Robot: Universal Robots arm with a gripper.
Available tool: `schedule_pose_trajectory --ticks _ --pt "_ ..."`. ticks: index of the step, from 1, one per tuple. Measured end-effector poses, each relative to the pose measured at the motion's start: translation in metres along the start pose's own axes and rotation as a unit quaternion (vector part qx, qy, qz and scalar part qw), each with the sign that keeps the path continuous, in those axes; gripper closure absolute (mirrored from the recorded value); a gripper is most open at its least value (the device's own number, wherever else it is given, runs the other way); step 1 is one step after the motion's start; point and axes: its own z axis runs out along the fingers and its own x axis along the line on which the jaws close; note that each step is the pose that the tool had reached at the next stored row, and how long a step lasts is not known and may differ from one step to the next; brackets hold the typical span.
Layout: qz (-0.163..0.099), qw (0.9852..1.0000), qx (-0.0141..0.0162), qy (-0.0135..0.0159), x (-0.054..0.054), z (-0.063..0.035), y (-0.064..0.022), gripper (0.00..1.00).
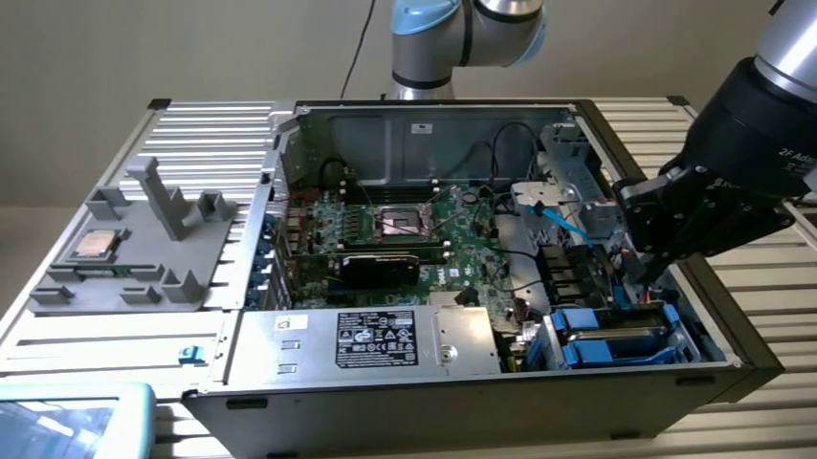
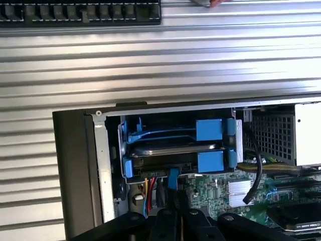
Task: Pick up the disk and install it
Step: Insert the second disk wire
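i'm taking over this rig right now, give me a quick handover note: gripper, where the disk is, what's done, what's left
Gripper: shut, holding nothing, poised over the drive bay corner of the open computer case.
Disk: seated in the blue carrier bay at the case's corner, standing on edge between the blue rails.
Done: the disk looks picked up and placed in its bay.
Left: whether it is fully pushed home and cabled can't be told; check this before moving on.

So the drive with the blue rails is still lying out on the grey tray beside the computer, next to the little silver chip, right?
Not quite. The disk already sits in its blue-railed bay inside the computer case, as the wrist view shows. The silver chip does lie on the grey tray beside the computer.
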Motion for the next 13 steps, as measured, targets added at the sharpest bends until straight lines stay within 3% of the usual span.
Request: schedule_pose_trajectory --ticks 4,7,13 --pt "-0.026 0.9996 -0.0074 0.0011 0.0001 0.0011 0.0001 0.89" --pt "-0.038 0.9992 -0.0091 0.0009 0.0000 0.0024 0.0001 0.89" --pt "-0.044 0.9990 -0.0097 0.0007 -0.0036 0.0069 0.0014 0.89"
